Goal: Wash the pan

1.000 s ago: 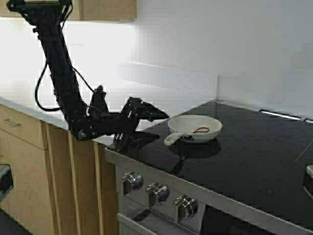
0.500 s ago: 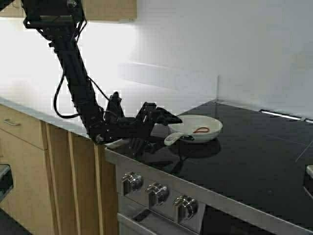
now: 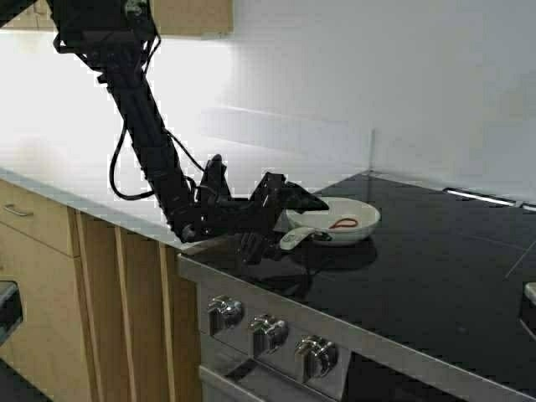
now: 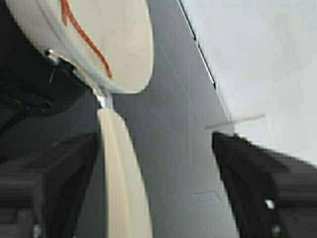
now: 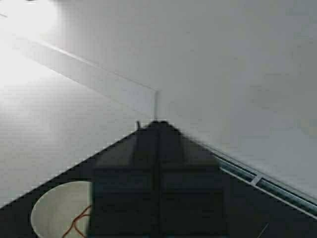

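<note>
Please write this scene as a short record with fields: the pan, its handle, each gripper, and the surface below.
pan: white pan, red loop mark inside, upright on the stovetop
handle: pan handle points toward the left gripper and lies between its open fingers, not yet clamped
left gripper: left gripper low over the stovetop, at the handle
right gripper: right gripper shut, away from the pan
surface: black stovetop, three knobs on the front

The pan (image 3: 337,221): small, shallow, round, white, with a red loop-shaped mark inside. It sits upright on the black cooktop (image 3: 419,276), short handle toward my left gripper (image 3: 295,219).
</note>
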Robot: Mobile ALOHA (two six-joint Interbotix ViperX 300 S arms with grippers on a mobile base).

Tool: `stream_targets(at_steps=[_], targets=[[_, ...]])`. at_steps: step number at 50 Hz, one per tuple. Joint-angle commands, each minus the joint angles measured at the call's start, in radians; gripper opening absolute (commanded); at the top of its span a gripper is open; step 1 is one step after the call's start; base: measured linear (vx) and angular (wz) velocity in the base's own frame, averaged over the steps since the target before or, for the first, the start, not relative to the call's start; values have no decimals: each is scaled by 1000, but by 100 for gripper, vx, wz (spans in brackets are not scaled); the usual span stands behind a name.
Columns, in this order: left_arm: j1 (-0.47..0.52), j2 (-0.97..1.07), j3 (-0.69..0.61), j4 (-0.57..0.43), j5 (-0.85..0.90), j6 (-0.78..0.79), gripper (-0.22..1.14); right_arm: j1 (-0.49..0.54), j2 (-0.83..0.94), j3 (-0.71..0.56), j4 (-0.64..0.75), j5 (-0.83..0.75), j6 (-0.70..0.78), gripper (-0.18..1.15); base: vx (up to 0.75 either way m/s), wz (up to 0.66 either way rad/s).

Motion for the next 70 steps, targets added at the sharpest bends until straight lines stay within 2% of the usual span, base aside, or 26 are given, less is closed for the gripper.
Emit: stream_targets(at_steps=[1,19,25,30,32,36,39,41,47,58,70], targets=[[-2,-18,-31,26,-2,-44,101,6,6,-25,-5,18,0,6,1,-1],[-3,2,-63,61,0,-101,100,8,6,-26,-8,21,0,6,1,0],[-3,2,-63,63,-5,-118,92,8,6,-28,-9,21,0,6,0,0],[-3,6,-63,72,-11,-158,66,8,9,-26,-9,21,2,6,0,0],[-3,9,-63,72,-11,-173,49,8,11,-26,-8,21,3,6,0,0],[-3,12,-60,71,-20,-179,8,6,11,-28,-9,21,3,6,0,0],[-3,12,-58,67,-32,-179,-13,6,11,-28,-9,21,3,6,0,0],[-3,11,-57,64,-48,-179,-11,8,11,-26,-9,21,2,6,0,0],[-3,2,-51,48,-77,-181,8,6,14,-26,-9,21,3,6,0,0],[-3,-52,5,41,-112,-178,2,8,23,-28,-9,21,3,6,0,0],[-3,-204,176,32,-137,-121,2,6,23,-29,-9,21,5,6,0,2]])
